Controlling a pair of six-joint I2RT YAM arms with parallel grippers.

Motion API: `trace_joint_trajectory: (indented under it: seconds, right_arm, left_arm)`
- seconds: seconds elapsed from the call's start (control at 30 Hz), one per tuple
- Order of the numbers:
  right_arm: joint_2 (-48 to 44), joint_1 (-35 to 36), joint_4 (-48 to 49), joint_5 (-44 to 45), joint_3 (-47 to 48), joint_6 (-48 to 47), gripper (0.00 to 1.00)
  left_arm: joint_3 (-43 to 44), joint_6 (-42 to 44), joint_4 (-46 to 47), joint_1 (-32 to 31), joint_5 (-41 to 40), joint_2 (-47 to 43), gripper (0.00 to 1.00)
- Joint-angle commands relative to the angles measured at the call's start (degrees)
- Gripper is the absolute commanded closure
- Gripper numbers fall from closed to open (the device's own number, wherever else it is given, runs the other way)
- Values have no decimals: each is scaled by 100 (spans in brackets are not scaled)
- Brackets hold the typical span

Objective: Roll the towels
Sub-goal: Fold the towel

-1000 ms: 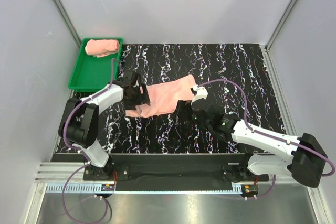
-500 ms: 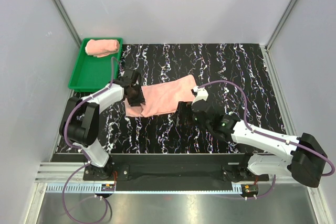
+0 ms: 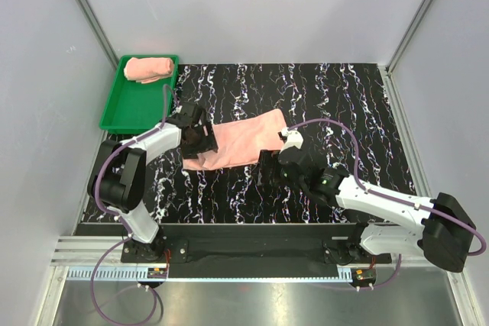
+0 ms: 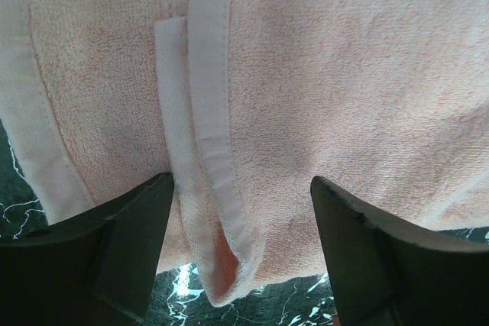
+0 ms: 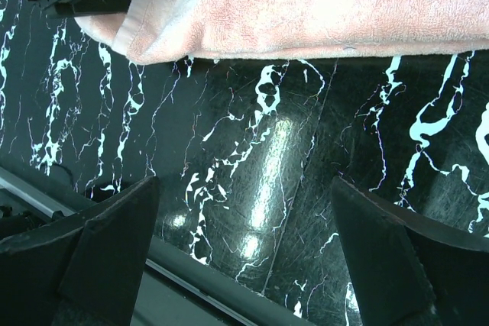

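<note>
While one rolled towel (image 3: 149, 69) sat at the far end of the green tray (image 3: 131, 111), a flat towel (image 3: 244, 137) lay spread on the black, white-veined tabletop (image 3: 344, 97). It ran slantwise from just right of the tray's near corner toward the middle. Both were the same plain salmon pink.

The left pincer (image 3: 203, 141) was down at the flat towel's left end. Seen from the left wrist, its two dark fingers (image 4: 130, 242) stood well apart, one on each side of the cloth's end. There the terry was doubled over, and a hem strip ran away from the camera between them. The gap between the fingers was far wider than the fold, so nothing was pinched. Whether the tips pressed on the cloth could not be told.

The right pincer (image 3: 266, 164) was by the flat towel's near long edge, toward its right end. From the right wrist, its fingers (image 5: 107, 257) were spread as wide as they went, with only bare tabletop between them. The towel's edge lay just beyond the tips, apart from them. The left pincer's dark body showed at that view's upper left corner.
</note>
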Motion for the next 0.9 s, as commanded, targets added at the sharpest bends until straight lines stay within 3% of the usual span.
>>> trace_joint_trajectory:
  seconds: [0.0,0.13,0.3,0.43,0.57,0.63,0.8,0.83,0.87]
  right_arm:
    - [26,-23,78,200,5,46,0]
    - [69,-14,95,182,14,54,0]
    - [122,-23,104,182,31,63,1]
    - [158,-23,104,174,23,107,0]
    - [184,-14,104,182,-4,125,1]
    - [184,-23,87,200,-4,134,1]
    - [53,-23,-71,375,5,125,1]
    - [35,-23,-89,402,5,116,0]
    - [-18,-23,-115,411,5,116,0]
  left_arm:
    - [-132,16,189,18,-304,-185,21]
    - [-211,16,198,35,-306,-211,23]
    - [-316,-19,391,44,-209,-132,35]
    - [-352,-54,496,44,-86,-88,58]
    - [-317,-2,532,35,-33,-123,90]
    - [-238,7,453,35,-51,-132,100]
    - [174,121,-37,-35,-174,-255,100]
    - [402,130,-161,-52,-443,-273,96]
    - [482,165,-250,-70,-507,-281,85]
